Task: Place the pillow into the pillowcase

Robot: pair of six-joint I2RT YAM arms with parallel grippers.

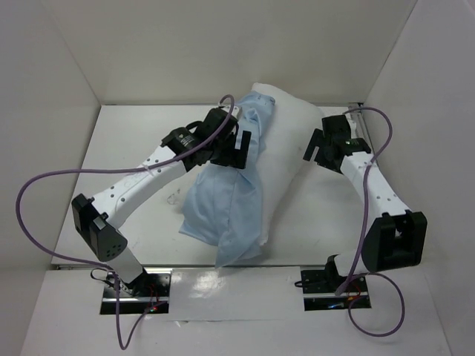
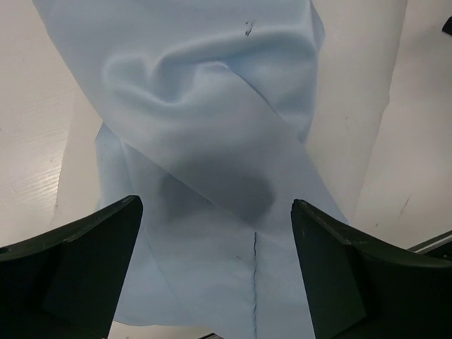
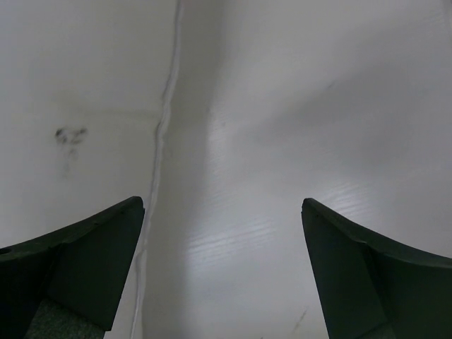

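Observation:
The white pillow (image 1: 293, 163) lies lengthwise in the middle of the table. The light blue pillowcase (image 1: 226, 208) is draped, twisted and wrinkled, over its left side and spills toward the near edge. My left gripper (image 1: 236, 152) hovers open over the upper part of the pillowcase. In the left wrist view, blue cloth (image 2: 212, 141) fills the space ahead of my left gripper (image 2: 215, 205), and nothing is pinched. My right gripper (image 1: 318, 152) is open beside the pillow's right edge. In the right wrist view, my right gripper (image 3: 222, 205) is empty over white surface, and a seam (image 3: 161, 134) runs down the left.
White enclosure walls (image 1: 67, 67) stand to the left, back and right of the table (image 1: 141, 141). Purple cables (image 1: 30, 185) loop from both arms. The arm bases (image 1: 137, 285) sit at the near edge. A metal rail (image 1: 358, 111) runs at the back right corner.

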